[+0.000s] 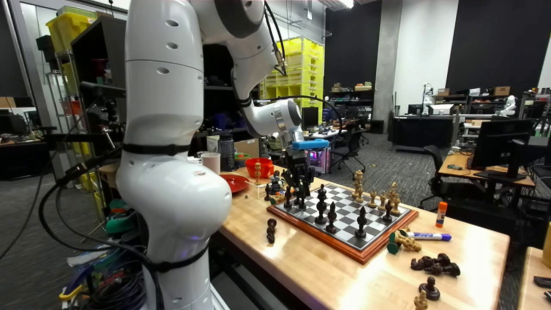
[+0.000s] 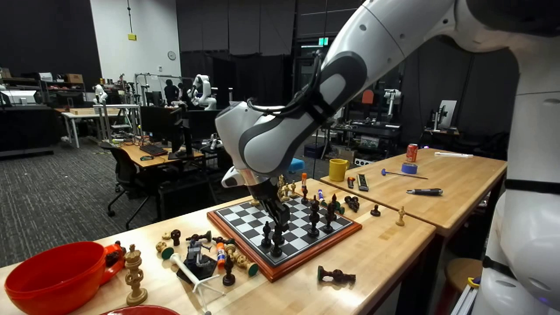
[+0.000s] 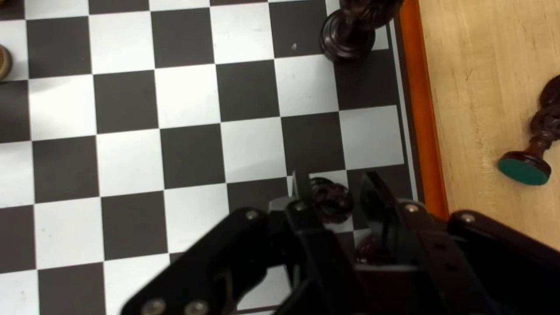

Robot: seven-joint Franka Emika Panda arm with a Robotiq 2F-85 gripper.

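Gripper (image 3: 335,180) — jaws apart — straddles a dark chess piece (image 3: 334,202).

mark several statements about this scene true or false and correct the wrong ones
1. The gripper is over the chessboard. True.
2. Its jaws are shut together. False: the wrist view shows them apart, a dark chess piece between them.
3. A toppled green-based chess piece lies off the chessboard. True.
4. The red bowl sits on the chessboard. False: it stands on the wooden table.
5. The yellow mug stands upright. True.
6. The soda can lies on its side. False: it stands upright.
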